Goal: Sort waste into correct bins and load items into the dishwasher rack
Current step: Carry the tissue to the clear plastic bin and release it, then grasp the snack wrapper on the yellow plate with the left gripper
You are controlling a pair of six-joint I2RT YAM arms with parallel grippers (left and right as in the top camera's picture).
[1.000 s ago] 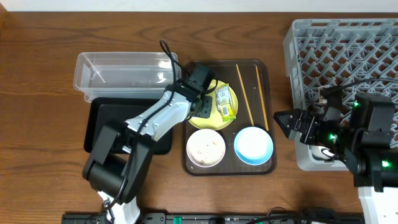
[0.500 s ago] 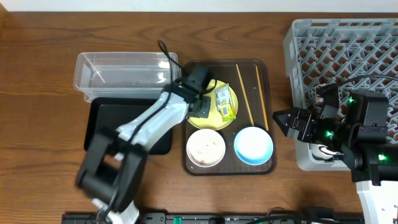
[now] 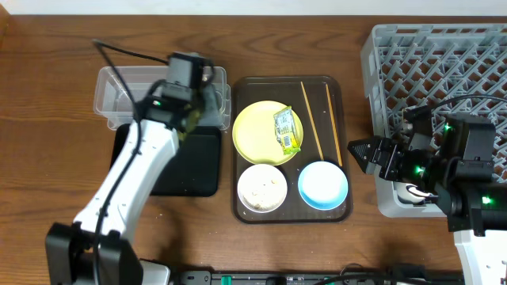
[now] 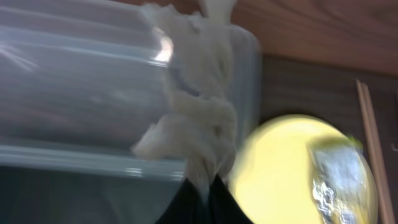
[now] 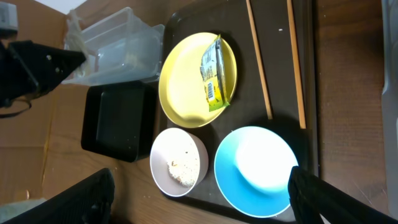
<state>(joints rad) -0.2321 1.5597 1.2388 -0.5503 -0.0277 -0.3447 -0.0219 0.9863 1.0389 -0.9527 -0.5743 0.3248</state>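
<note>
At the left of the counter (image 3: 47,158) a clear plastic tub (image 3: 127,91) lies along the back, with a shallow black tray (image 3: 194,170) just in front of it, the two touching or nearly so. The left fingers (image 3: 196,107) hang over the right end of the tub, blurred in the overhead view. In the left wrist view they are clenched on a crumpled white tissue (image 4: 199,112), which trails out in front of the tub's wall; whether it touches the tub cannot be told. Just beside the tub and the black tray sits a dark brown serving tray (image 3: 339,91). At its back left is a round yellow plate (image 3: 255,131), and a green-and-yellow snack wrapper (image 3: 287,131) lies on the right part of the plate. In front of the plate stands a white bowl (image 3: 262,188) with rice grains (image 5: 180,171) in its bottom. Two wooden chopsticks (image 3: 310,119) lie lengthwise on the tray to the right of the plate, apart from each other, and a light blue bowl (image 3: 322,184) stands in front of them beside the white bowl. The right fingers (image 3: 359,150) are released, spread wide with nothing between them, and hover off the tray's right edge, pointing toward it. Behind and to the right of them stands the grey dishwasher rack (image 3: 444,63), its near corner hidden under the right arm.
</note>
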